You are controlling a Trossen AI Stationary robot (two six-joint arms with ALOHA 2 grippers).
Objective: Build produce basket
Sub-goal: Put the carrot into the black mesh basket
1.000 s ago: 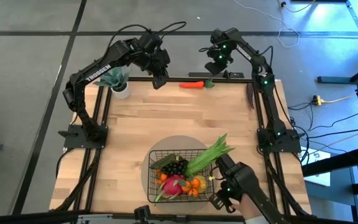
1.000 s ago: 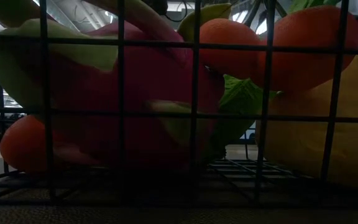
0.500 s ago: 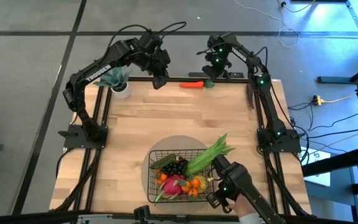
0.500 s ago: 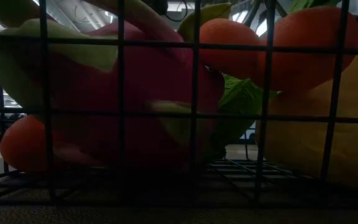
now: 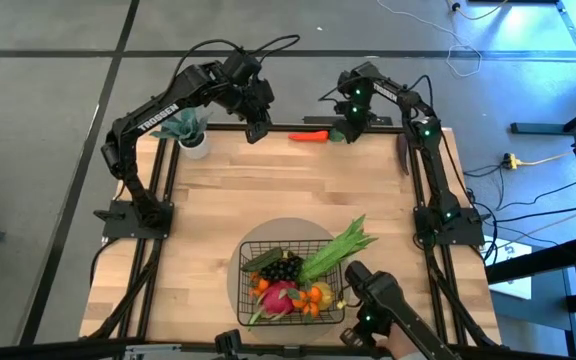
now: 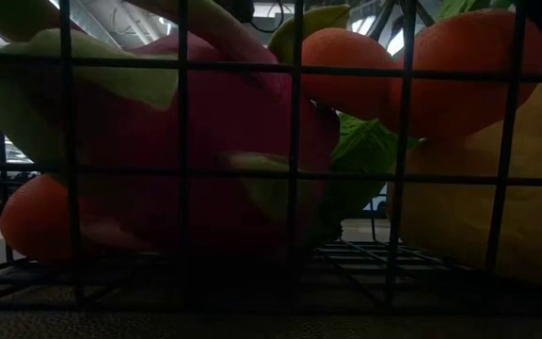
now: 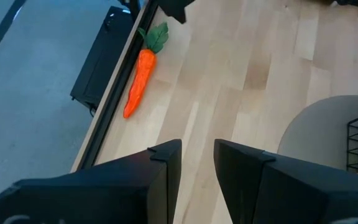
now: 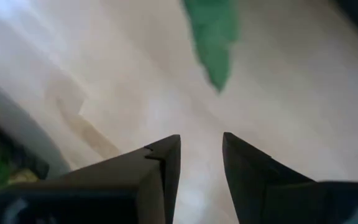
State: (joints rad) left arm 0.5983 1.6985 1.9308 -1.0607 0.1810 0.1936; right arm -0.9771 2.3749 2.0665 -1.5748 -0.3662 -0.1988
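Inspector: Carrot (image 5: 309, 136) lies alone at the bench's far edge; basket (image 5: 253, 256) sits near, holding most of the other produce (image 5: 288, 285).

Clerk: Hands?

Inspector: Right hand (image 5: 346, 124) hovers beside its leafy top, left hand (image 5: 256, 129) left of it, both with fingers apart, empty. Carrot looks light, soft; mid-body across its width seems the safest hold.

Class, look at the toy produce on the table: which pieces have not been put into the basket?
The carrot and the long dark purple piece: they lie at the table's far and right edges, while the rest sit in the basket.
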